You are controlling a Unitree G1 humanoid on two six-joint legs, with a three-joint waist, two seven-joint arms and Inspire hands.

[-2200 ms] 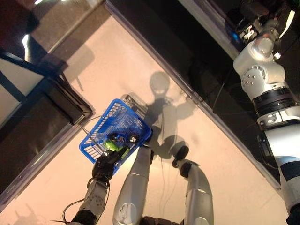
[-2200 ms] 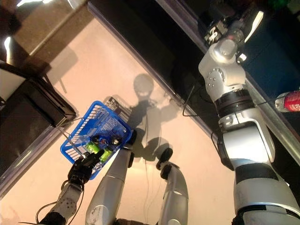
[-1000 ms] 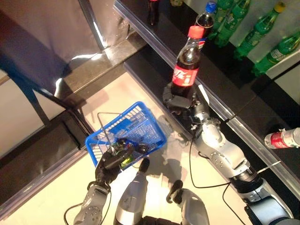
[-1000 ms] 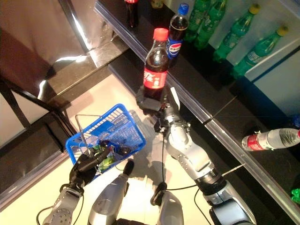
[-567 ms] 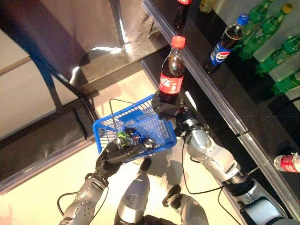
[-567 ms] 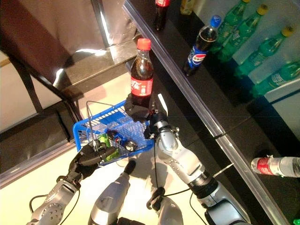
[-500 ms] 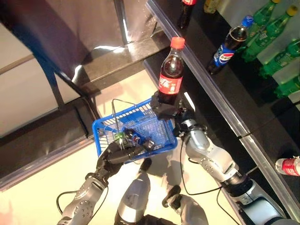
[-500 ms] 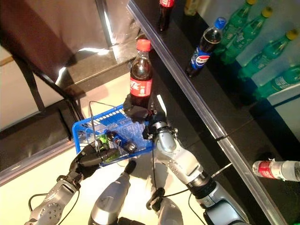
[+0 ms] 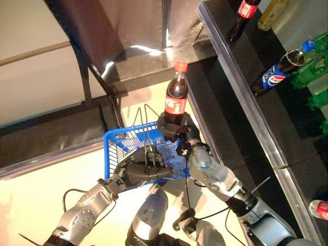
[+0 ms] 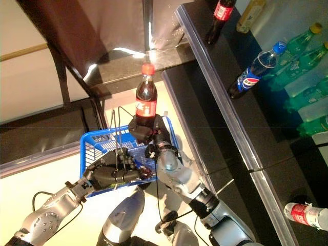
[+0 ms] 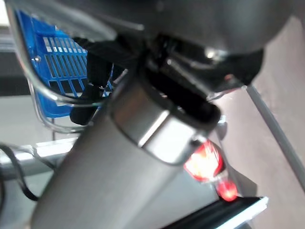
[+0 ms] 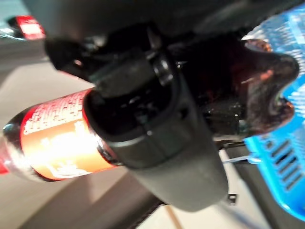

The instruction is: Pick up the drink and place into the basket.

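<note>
Since half a second ago: cola bottle [image 9: 176, 93] carried lower and nearer, its base now above the far rim of the blue basket [image 9: 114, 145]; whole view shifted too, so part of that is the camera. Bottle: upright, long axis vertical, red cap uppermost, not yet inside the basket. Right hand [image 9: 173, 127]: fingers clenched round the bottle's lower body. Left hand [image 9: 139, 168]: curled about the basket's wire handles, holding it up off the pale floor [image 9: 31, 205]. Counter [image 9: 241, 77]: further bottles standing, one blue-labelled [image 9: 279, 69].
</note>
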